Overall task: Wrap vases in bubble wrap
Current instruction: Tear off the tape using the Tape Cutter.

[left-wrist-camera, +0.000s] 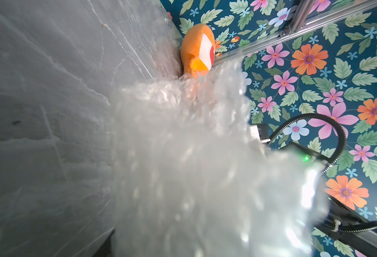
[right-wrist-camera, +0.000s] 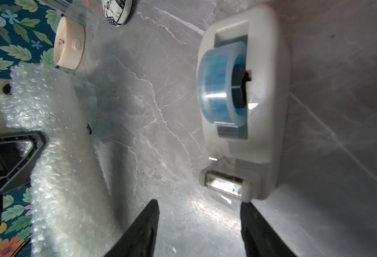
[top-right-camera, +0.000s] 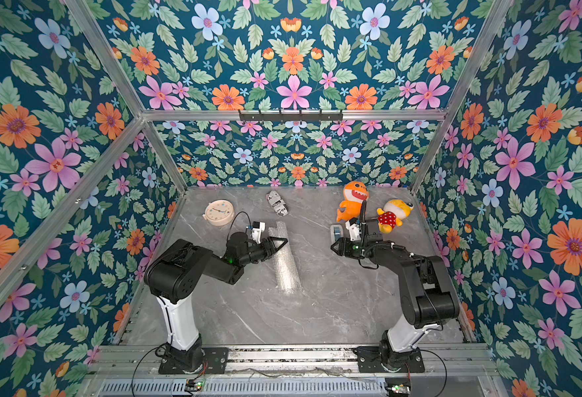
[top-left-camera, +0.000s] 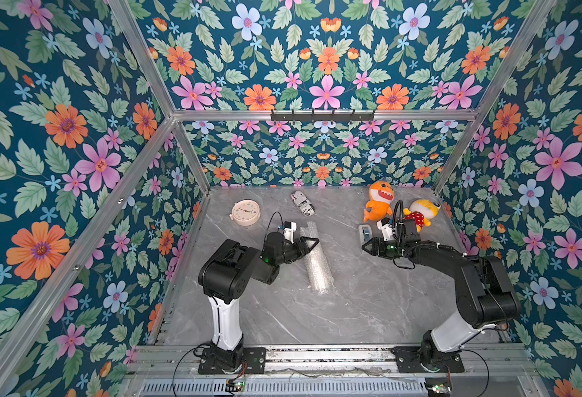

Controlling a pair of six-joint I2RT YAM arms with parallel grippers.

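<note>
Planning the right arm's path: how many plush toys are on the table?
2. An orange shark plush by the back wall; a yellow plush with red dots beside it, nearer the right wall. None looks hidden.

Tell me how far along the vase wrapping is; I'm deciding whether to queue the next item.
Done: the bubble wrap lies rolled into a tube; no vase shows, so presumably it is inside. In hand: the left claw is shut on the roll, while the right claw, open, sits at the cutter of the tape dispenser. Left: taping the roll shut.
</note>
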